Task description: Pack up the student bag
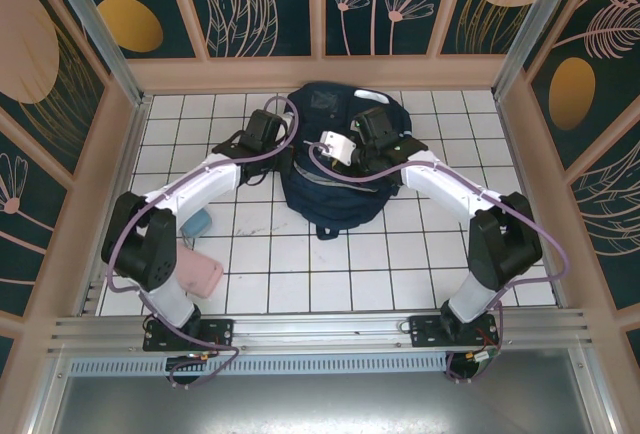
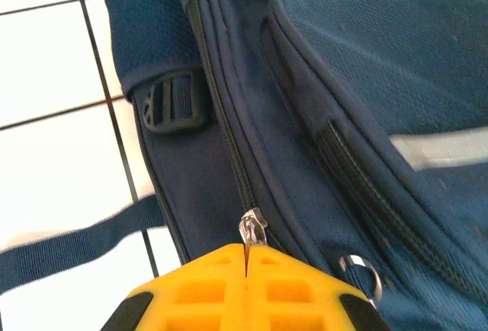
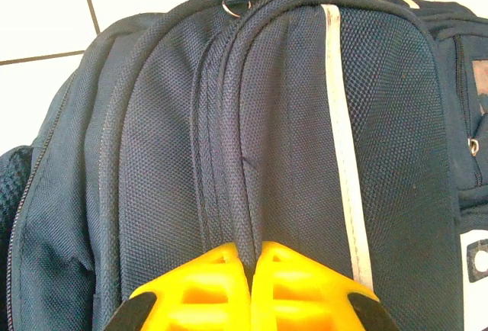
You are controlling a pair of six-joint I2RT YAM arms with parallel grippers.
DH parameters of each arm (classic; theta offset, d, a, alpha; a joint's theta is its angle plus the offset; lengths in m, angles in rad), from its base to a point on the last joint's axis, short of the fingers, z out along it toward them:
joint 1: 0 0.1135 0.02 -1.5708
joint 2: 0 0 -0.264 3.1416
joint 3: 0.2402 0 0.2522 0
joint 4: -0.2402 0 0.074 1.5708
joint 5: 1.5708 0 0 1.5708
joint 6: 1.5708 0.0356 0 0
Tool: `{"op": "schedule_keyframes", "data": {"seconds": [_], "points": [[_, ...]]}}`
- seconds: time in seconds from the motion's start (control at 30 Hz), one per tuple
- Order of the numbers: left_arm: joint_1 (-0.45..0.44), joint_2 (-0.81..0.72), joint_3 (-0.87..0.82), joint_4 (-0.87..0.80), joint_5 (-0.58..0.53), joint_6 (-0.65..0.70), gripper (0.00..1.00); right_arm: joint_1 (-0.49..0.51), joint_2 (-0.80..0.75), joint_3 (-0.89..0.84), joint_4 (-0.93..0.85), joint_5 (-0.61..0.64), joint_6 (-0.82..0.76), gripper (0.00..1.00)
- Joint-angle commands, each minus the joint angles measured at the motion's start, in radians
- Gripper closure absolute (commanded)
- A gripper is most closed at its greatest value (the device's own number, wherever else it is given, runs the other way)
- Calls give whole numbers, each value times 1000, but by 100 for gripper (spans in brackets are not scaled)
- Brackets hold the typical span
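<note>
The large navy-blue fabric backpack (image 1: 330,209) lies toward the far middle of the white tiled tabletop (image 1: 400,264), between my two arms. A thin white stripe (image 3: 341,117) runs down its front panel. A black plastic buckle (image 2: 171,102) sits on its side, and a navy webbing strap (image 2: 69,249) trails out onto the tiles.

My left hand (image 2: 246,255) is at the bag's left side, its yellow fingers (image 2: 206,293) pressed together on the small metal zipper pull (image 2: 252,226) of the side zip track. My right hand (image 3: 250,262) rests on the front panel, its yellow fingers pinched tight on the raised piped seam (image 3: 229,155) just beside the white stripe.

Nearer the arm bases, beside my left arm, a flat pink object with rounded corners (image 1: 203,276) lies on the tiles. A small pale-blue object (image 1: 197,221) lies just beyond it. Both are well apart from the bag.
</note>
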Motion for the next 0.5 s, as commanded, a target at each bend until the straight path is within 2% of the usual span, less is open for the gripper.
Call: {"op": "schedule_keyframes", "data": {"seconds": [0.0, 0.13, 0.23, 0.3, 0.47], "points": [[31, 53, 82, 28, -52, 16, 100, -10, -52, -13, -58, -15, -18, 100], [32, 132, 155, 39, -44, -19, 96, -9, -49, -10, -30, -27, 5, 100], [36, 173, 203, 10, -43, -74, 79, -10, -38, 5, 0, -26, 54, 100], [48, 164, 213, -35, 3, -111, 61, -10, -27, 14, 25, -24, 98, 100], [69, 0, 75, -54, -76, -202, 33, -10, -9, 1, 87, -30, 188, 100]]}}
